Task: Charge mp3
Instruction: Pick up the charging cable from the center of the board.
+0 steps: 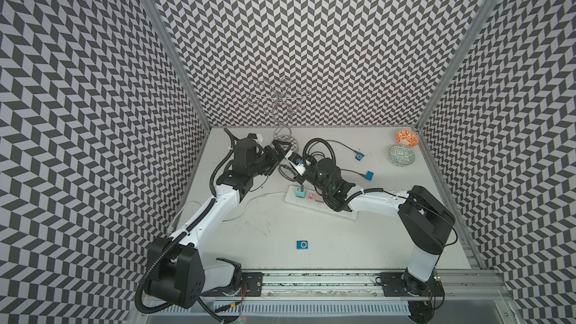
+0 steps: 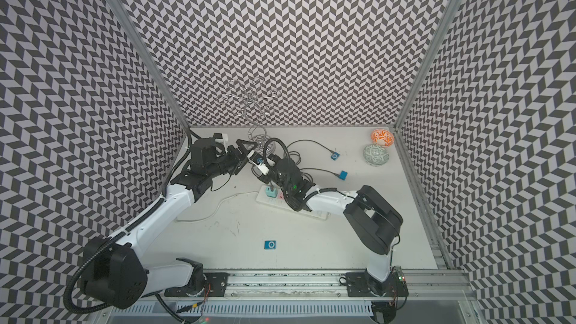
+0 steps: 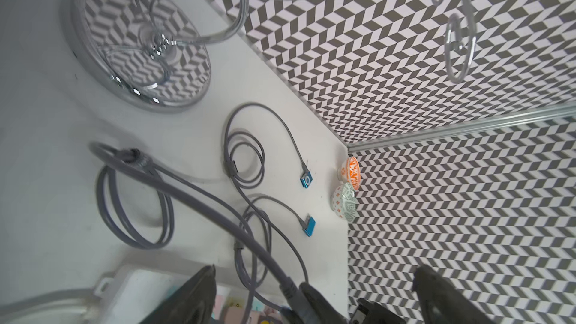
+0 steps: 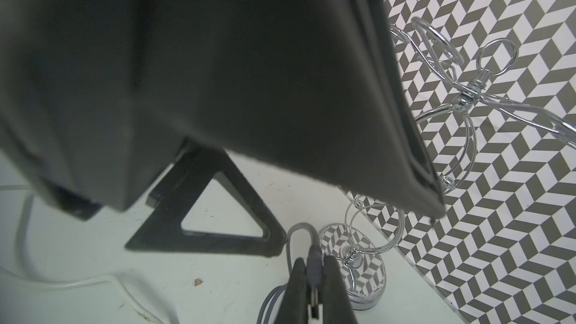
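Left arm (image 1: 205,213) sat nearest me and stretched to the back of the table. The left gripper (image 3: 315,268) had its fingers spread wide and clamped nothing. The strip (image 1: 304,203) lay mid-table. Near it, the right gripper (image 4: 314,261) was pinched tight on the plug (image 4: 314,275) of a grey cable (image 4: 300,227).

The mp3 (image 1: 302,244) lay flat near the front edge, uncabled and well apart from both grippers. It looked like a light, rigid, slick slab, best taken by its side edges with the port left clear. The plug looked stiff enough to hold by its body, and the floppy cable might drag.
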Tool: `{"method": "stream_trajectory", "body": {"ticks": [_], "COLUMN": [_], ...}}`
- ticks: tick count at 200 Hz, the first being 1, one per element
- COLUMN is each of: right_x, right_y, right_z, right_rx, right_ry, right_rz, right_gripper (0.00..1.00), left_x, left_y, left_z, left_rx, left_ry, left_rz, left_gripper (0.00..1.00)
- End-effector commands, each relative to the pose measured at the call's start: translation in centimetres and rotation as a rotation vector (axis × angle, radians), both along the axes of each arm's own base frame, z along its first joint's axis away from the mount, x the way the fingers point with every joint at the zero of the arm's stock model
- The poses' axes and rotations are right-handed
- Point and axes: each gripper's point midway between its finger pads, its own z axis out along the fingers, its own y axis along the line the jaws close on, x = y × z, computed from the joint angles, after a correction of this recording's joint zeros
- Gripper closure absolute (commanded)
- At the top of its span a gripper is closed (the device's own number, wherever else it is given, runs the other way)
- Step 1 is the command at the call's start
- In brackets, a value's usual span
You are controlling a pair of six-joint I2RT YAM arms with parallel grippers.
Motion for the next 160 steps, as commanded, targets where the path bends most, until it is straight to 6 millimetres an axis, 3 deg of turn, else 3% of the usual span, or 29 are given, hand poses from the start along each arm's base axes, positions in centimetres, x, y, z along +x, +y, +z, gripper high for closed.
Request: {"method": "stream_trajectory", "body": {"ticks": [1,36,63,76,90,124,160], "right_x": [0.1,1.2,1.9,2.2,2.1,2.3,2.3], "right_y": [-0.7,-2.8,-4.9,-5.8,-6.3,-8.1,-9.8], "right_z": [4.0,3.9,3.7,3.4,3.3,3.3,3.9], "right_rx": [0.086,0.113,0.153,0.157,0.158,0.182,0.208], "right_ry": [0.031,0.225,0.389,0.45,0.506,0.637,0.731], "right_rz": [0.036,0.121,0.193,0.209,0.239,0.318,0.361], "right_gripper": [0.97,0.97,0.95,0.94,0.94,0.94,0.94], "left_x": [0.9,1.6,1.6,1.3,0.2,-1.9,-3.4], "left_y": [1.1,3.9,4.4,3.8,1.9,-0.6,-3.1], "left_z": [5.6,7.5,7.3,6.7,5.8,3.7,1.9], "left_rx": [0.152,0.496,0.747,0.85,0.938,1.023,1.025], "left_ry": [-0.283,-0.554,-0.792,-0.906,-1.059,-1.326,-1.517], "left_rz": [0.023,0.107,0.081,0.025,-0.111,-0.268,-0.447], "left_gripper": [0.0,0.01,0.0,0.01,0.04,0.14,0.34]}}
